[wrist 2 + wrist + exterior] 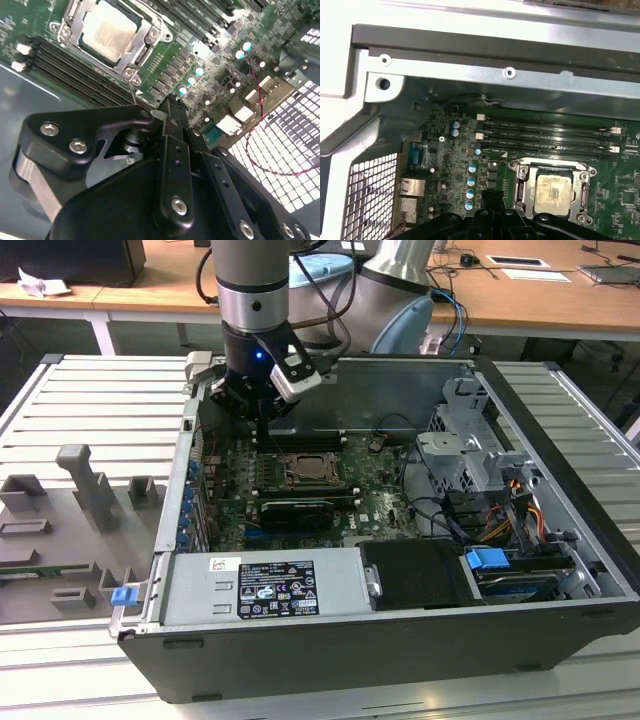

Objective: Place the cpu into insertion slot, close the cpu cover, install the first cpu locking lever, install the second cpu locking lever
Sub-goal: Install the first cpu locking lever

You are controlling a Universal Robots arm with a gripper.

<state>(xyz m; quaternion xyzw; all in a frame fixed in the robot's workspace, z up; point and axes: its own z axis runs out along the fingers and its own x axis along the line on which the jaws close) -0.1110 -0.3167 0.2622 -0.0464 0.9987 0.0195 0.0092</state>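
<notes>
One gripper (pixel 262 432): closed tight, over the board (pixel 375 490), up and left of middle in the exterior view.
cpu (pixel 308 472): in the insertion slot (pixel 84 46), mid-frame, hiding most of it.
cpu cover (pixel 142 45): down around the cpu.
locking lever (pixel 132 89): thin wire, one end lost behind the gripper.

Place: lab — wooden desks (pixel 540 300) | slatted metal bench (pixel 100 400) | open computer case (pixel 400 645)

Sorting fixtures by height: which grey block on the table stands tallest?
The T-topped grey block, towering over the lower grey blocks around it at the exterior view's left.
</notes>
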